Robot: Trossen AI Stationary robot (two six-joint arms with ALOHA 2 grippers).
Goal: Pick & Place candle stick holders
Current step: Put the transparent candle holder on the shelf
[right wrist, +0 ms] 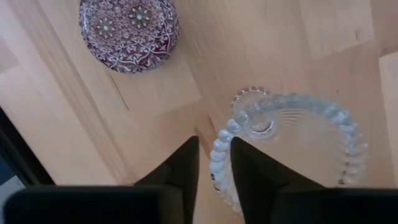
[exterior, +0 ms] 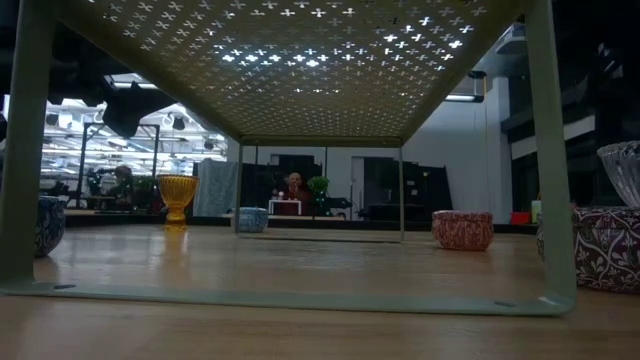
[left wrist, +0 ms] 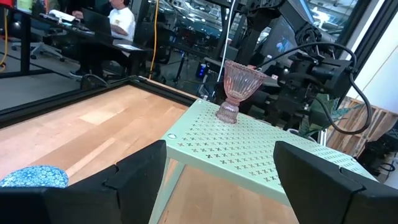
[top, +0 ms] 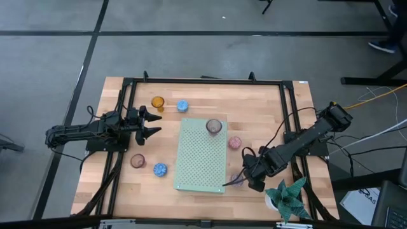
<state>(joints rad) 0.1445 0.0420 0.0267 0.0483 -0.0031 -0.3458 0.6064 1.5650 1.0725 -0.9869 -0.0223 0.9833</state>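
Candle stick holders [top: 182, 105] dot the wooden table [top: 203, 89]; right jaws [right wrist: 214, 163] are closing on the clear holder's [right wrist: 292, 149] rim, left jaws [top: 151, 122] gape empty.

This is a robotics lab or workshop. A wooden table [top: 203, 95] with a black metal frame stands on a grey floor, loose cables [top: 375, 95] run beside it, and a person [left wrist: 121, 18] sits at desks with equipment behind.
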